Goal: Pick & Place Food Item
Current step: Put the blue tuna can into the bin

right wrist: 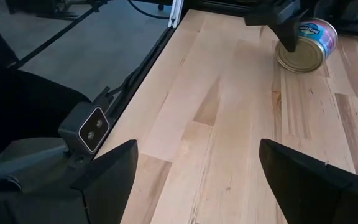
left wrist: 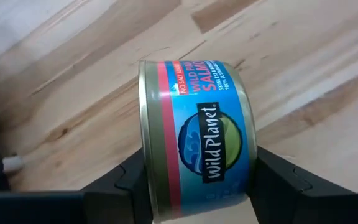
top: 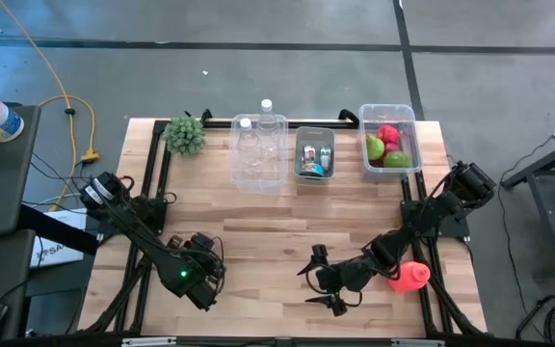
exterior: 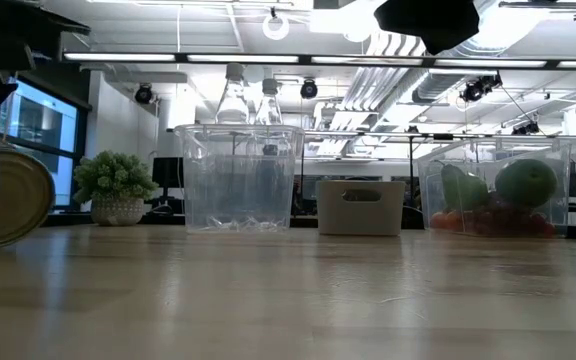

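A blue-labelled salmon can (left wrist: 197, 124) lies on its curved wall on the wooden table (top: 277, 241), near the front left. It also shows far off in the right wrist view (right wrist: 307, 45) and at the left edge of the low view (exterior: 8, 200). My left gripper (left wrist: 197, 186) comes down over it, and in the high view the gripper (top: 205, 280) hides the can. My right gripper (top: 328, 284) hangs open over the front middle of the table with nothing between its fingers (right wrist: 197, 180). My left gripper has the salmon can between its two fingers, one against each flat end (left wrist: 146, 158) (left wrist: 251, 158). The fingers come steeply from above and lie against the can's flat ends. The can rests on its curved side on the table, its label facing up.
Along the far edge stand a small plant (top: 185, 135), a clear bin with bottles (top: 258, 149), a small bin with cans (top: 314, 154) and a clear bin of fruit (top: 390, 145). A red item (top: 410, 277) lies by the right arm. Bare wood lies mid-table.
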`<state>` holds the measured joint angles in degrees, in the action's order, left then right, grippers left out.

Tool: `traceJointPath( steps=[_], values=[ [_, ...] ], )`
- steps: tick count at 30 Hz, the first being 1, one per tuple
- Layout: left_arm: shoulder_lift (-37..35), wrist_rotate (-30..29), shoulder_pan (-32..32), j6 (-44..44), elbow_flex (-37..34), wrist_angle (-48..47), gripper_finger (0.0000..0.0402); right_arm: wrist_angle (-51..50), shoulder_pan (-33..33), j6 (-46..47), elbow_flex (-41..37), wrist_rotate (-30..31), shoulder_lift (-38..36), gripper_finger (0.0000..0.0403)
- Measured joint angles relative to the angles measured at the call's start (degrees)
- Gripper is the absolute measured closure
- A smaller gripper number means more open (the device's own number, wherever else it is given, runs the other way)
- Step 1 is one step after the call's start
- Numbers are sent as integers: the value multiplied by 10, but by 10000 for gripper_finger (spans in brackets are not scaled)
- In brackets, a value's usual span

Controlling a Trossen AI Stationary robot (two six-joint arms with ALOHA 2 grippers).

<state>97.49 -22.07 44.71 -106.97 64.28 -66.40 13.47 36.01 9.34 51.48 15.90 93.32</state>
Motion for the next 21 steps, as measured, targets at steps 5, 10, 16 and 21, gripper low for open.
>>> traceJointPath(
  steps=[5, 10, 16, 21],
  values=[
    [-28, -1, -9, 80, 0, 35, 217, 5, 0, 0, 0, 0, 0, 78],
    [-96, -58, -24, 191, 0, 87, 217, 70, 0, 12, 0, 0, 0, 78],
    [-169, -134, -46, 379, 1, 202, 214, 122, 0, 14, 0, -22, 0, 78],
    [-182, -125, -62, 542, 1, 339, 212, 153, -2, 13, 0, -25, 0, 78]
  ],
)
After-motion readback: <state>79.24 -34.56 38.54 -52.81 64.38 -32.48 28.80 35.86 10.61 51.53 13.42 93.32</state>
